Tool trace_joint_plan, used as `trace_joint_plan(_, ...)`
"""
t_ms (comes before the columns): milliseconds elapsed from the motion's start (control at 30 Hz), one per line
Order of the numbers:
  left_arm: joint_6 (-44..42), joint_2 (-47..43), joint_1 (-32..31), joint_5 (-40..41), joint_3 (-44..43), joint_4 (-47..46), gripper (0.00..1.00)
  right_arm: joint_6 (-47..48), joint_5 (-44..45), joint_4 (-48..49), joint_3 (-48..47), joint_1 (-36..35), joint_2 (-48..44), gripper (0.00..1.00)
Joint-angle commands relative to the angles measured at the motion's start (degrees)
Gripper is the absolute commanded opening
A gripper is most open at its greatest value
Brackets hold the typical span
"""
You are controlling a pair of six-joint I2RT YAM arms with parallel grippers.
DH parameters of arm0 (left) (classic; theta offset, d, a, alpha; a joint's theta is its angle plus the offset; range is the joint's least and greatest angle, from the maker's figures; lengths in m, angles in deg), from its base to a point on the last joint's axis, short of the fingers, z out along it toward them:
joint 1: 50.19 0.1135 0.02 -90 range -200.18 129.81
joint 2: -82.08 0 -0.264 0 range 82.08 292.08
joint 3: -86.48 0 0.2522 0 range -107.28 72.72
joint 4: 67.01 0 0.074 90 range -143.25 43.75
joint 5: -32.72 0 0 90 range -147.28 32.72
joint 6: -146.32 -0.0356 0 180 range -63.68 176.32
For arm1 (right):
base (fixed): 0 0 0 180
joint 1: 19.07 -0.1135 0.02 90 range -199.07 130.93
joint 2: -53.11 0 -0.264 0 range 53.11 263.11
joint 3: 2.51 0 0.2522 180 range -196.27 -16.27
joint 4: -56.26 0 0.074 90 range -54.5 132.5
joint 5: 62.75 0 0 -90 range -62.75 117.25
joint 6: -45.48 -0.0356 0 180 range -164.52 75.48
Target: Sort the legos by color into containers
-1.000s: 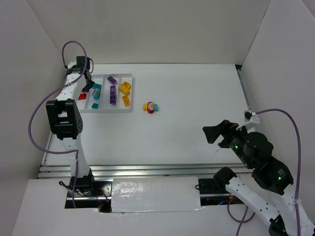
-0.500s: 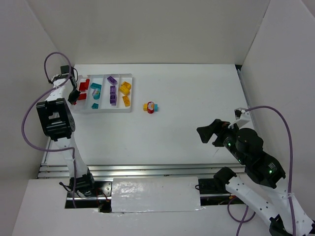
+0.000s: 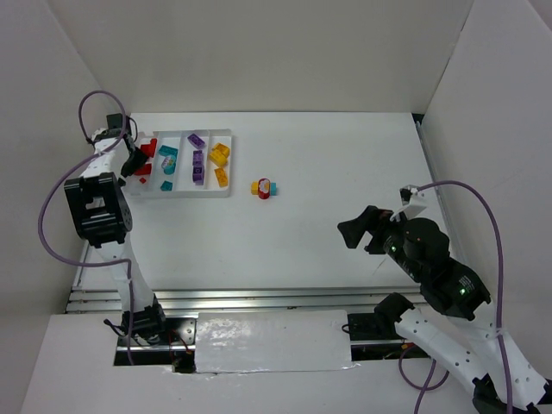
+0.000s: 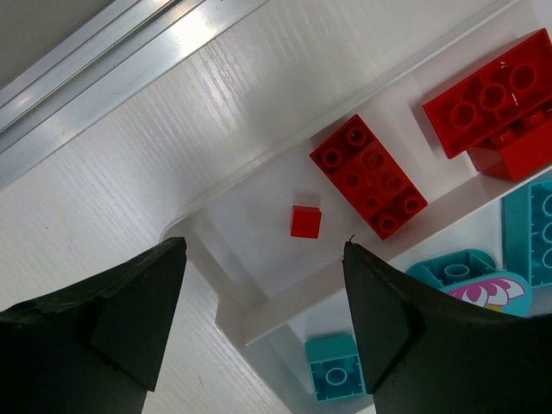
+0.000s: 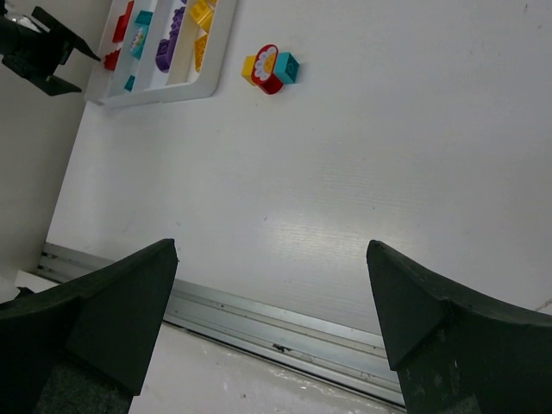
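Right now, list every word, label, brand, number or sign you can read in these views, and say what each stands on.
No readable word, number or brand in any view.
Teal brick: a pink-and-white printed picture, no letters.
Round red piece in the loose cluster on the table: a flower print, no letters.
White tray: unmarked where it shows.

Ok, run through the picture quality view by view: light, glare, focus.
Top external: even soft light, faint shadows, glare only on the shiny strip at the near edge. Left wrist: red bricks crisp, the dark fingers near the lens soft, a sheen on the metal rail. Right wrist: table sharp, view tilted, fingers dark and featureless.
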State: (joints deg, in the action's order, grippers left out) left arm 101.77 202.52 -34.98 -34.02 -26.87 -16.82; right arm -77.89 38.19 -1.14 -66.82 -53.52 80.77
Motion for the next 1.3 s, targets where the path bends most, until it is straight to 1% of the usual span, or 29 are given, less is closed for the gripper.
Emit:
trace_joint_plan(0, 1.6, -5.2, 0.3, 0.1, 0.9, 0.0, 0.87, 0.6, -0.6, 3.6, -0.1, 0.1, 1.2, 0.98)
trace_joint_plan(100, 1.6, -8.6, 0.3, 0.1, 2.7, -1.6, 0.89, 0.3, -1.4, 3.8, -0.1, 0.2, 2.7, 0.98)
trace_joint_plan(167, 1.5, -10.2, 0.2, 0.2, 1.5, 0.7, 0.88, 0.1, -1.9, 4.9, 0.9, 0.1, 3.4, 0.98)
trace_joint_plan(233, 0.8, -12.4, -1.0, -1.3, 0.6, 1.5, 0.87, 0.0, -1.8, 7.9, 2.5, 0.2, 4.6, 0.98)
trace_joint_plan(333, -1.8, -19.7, -5.0, -4.4, 1.0, 1.5, 0.90, -0.5, -4.0, 11.0, 2.3, 0.2, 12.4, 0.98)
trace_joint_plan(367, -2.6, -24.4, -6.1, -5.6, 1.6, 1.6, 0.90, -0.7, -5.1, 13.3, 2.1, 0.1, 18.0, 0.99)
trace_joint_plan(433, -5.3, -30.2, -9.7, -8.4, 7.0, 0.1, 0.91, -1.0, -5.9, 15.2, 0.7, -0.3, 23.7, 0.99)
trace_joint_plan(467, -6.6, -36.3, -12.1, -11.8, 12.3, -1.9, 0.91, -0.3, -5.6, 17.7, 0.1, -0.3, 29.3, 1.00)
trace_joint_plan(500, -7.2, -39.5, -13.4, -13.8, 15.0, -2.4, 0.91, 0.3, -5.4, 18.7, -1.7, -0.3, 32.2, 1.00)
trace_joint_plan(533, -7.9, -42.4, -14.4, -15.5, 17.6, -3.3, 0.96, 1.0, -5.2, 18.9, -3.5, -0.4, 39.0, 1.00)
trace_joint_plan(567, -8.9, -48.0, -14.9, -18.9, 22.2, -4.1, 0.99, 2.4, -4.6, 17.5, -5.9, -0.5, 42.8, 1.00)
trace_joint_plan(600, -10.9, -50.6, -17.1, -20.4, 24.4, -4.0, 0.99, 2.6, -4.1, 16.7, -11.3, -0.6, 46.5, 1.00)
trace_joint_plan(633, -12.3, -53.0, -17.3, -21.8, 26.1, -3.5, 0.99, 2.5, -1.7, 15.6, -14.1, -0.4, 53.7, 1.00)
trace_joint_plan(667, -15.4, -57.6, -17.5, -23.7, 29.3, -3.0, 0.99, 2.4, -1.3, 14.2, -16.9, -0.4, 57.5, 1.00)
trace_joint_plan(700, -17.0, -59.7, -17.5, -24.4, 30.5, -1.5, 1.00, 2.4, -1.2, 13.2, -22.8, -0.4, 60.7, 1.00)
trace_joint_plan(733, -19.1, -63.1, -17.5, -25.1, 31.3, -0.5, 0.99, 2.1, -1.3, 12.2, -25.7, -0.7, 67.2, 1.00)
trace_joint_plan(767, -22.7, -64.7, -17.5, -25.9, 33.0, 0.6, 0.99, 1.8, -1.1, 10.5, -28.8, -0.6, 70.3, 1.00)
trace_joint_plan(800, -23.7, -66.4, -17.7, -25.6, 34.4, 1.1, 0.99, 1.6, -0.7, 9.8, -34.2, -0.9, 73.0, 1.00)
trace_joint_plan(833, -23.3, -70.0, -18.4, -23.8, 36.3, 0.2, 1.00, 1.4, -0.7, 9.0, -36.6, -1.0, 78.0, 1.00)
trace_joint_plan(867, -22.7, -71.7, -19.4, -23.6, 41.0, -1.2, 0.99, 1.2, -0.8, 8.1, -40.8, -1.0, 80.2, 1.00)
trace_joint_plan(900, -22.8, -73.2, -19.5, -24.3, 43.3, -3.4, 1.00, 0.9, -1.0, 7.8, -42.9, -0.9, 82.3, 1.00)
trace_joint_plan(933, -22.4, -75.0, -19.5, -25.0, 45.0, -4.1, 1.00, 0.8, -1.9, 7.4, -45.0, -1.0, 86.3, 1.00)
trace_joint_plan(967, -22.2, -75.4, -19.5, -25.8, 47.4, -4.9, 1.00, 0.9, -1.9, 6.4, -49.4, -1.0, 88.4, 1.00)
trace_joint_plan(1000, -22.3, -75.0, -19.5, -25.9, 46.8, -4.3, 0.99, 1.0, -1.9, 5.7, -51.9, -1.1, 90.4, 1.00)
trace_joint_plan(1033, -22.9, -74.3, -19.6, -25.4, 45.6, -3.0, 1.00, 0.9, -0.8, 3.6, -54.2, -1.0, 94.2, 1.00)
trace_joint_plan(1067, -22.8, -74.3, -19.5, -25.4, 45.8, -3.6, 1.00, 0.9, 0.1, 2.7, -58.6, -1.2, 95.9, 1.00)
trace_joint_plan(1133, -22.8, -73.3, -19.2, -25.9, 45.7, -4.2, 0.99, 0.7, 1.4, 1.9, -61.9, -1.1, 99.4, 1.00)
trace_joint_plan(1200, -23.2, -72.1, -19.0, -28.2, 46.0, -4.5, 1.00, 0.4, 2.3, 2.8, -64.1, -1.1, 100.7, 1.00)
trace_joint_plan(1267, -23.8, -70.5, -19.0, -31.2, 45.9, -4.3, 0.99, 1.8, 0.3, 6.2, -64.2, -1.0, 101.0, 1.00)
